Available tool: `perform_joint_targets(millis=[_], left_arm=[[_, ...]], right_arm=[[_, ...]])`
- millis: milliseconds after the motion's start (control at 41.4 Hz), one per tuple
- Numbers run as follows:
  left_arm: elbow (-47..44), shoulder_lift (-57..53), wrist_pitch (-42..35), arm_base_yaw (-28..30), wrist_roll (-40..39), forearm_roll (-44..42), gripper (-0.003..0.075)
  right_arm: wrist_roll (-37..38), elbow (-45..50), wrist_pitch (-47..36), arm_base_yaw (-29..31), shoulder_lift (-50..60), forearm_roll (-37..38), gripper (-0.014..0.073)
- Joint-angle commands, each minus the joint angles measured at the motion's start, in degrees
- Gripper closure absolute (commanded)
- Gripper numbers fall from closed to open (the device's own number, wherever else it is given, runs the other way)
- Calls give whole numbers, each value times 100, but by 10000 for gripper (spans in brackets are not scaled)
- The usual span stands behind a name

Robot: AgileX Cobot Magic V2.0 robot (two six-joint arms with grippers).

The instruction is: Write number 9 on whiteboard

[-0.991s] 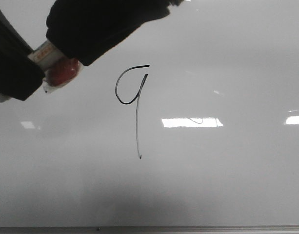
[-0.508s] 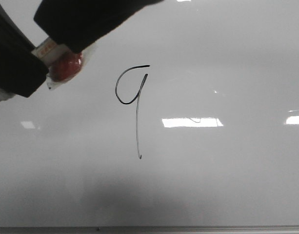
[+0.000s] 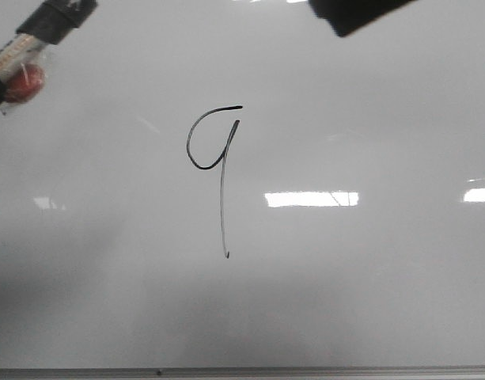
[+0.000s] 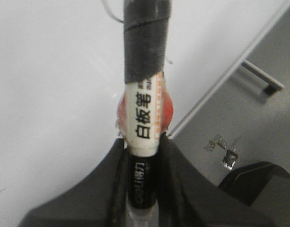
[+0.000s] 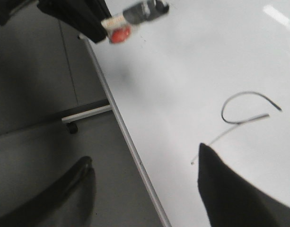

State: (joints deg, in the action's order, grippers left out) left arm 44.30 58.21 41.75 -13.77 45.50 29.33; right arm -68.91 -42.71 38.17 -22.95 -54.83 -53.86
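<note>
One finished number 9 (image 3: 214, 170) sits mid-whiteboard (image 3: 369, 285); nothing appears left to write. Left gripper (image 4: 142, 156), fingers pinching the marker (image 4: 144, 118), hangs far left; right fingers' state unclear.

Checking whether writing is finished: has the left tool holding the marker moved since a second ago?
Yes. The left tool with the marker has pulled away leftward from the number 9, toward the front view's edge.

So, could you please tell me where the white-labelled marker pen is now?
The white-labelled marker pen sits at the front view's upper left, held in the left gripper, well left of the black number 9.
</note>
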Motion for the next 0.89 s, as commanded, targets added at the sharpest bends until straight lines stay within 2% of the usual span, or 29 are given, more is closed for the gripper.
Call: perform_joint_targets(millis=[0, 121, 242, 411, 508, 628, 870], left_arm=[[207, -53, -429, 454, -453, 151, 739], [161, -50, -800, 980, -852, 151, 739], [-67, -40, -1405, 1370, -1023, 172, 739], [-493, 312, -2187, 1476, -1021, 336, 739], [-556, 845, -2921, 1476, -1021, 440, 739], [-532, 1601, -3915, 1465, -1021, 1017, 739], [-416, 2580, -4611, 1124, -973, 926, 736]], right_arm=[[358, 350, -298, 319, 554, -262, 251], [542, 1001, -384, 603, 1205, -262, 486], [542, 1419, -379, 749, 1759, -262, 673], [530, 1679, -374, 755, 2145, -257, 664], [530, 1679, -333, 755, 2145, -257, 664], [530, 1679, -322, 755, 2145, -257, 664], [530, 1679, -322, 755, 2145, -257, 664]])
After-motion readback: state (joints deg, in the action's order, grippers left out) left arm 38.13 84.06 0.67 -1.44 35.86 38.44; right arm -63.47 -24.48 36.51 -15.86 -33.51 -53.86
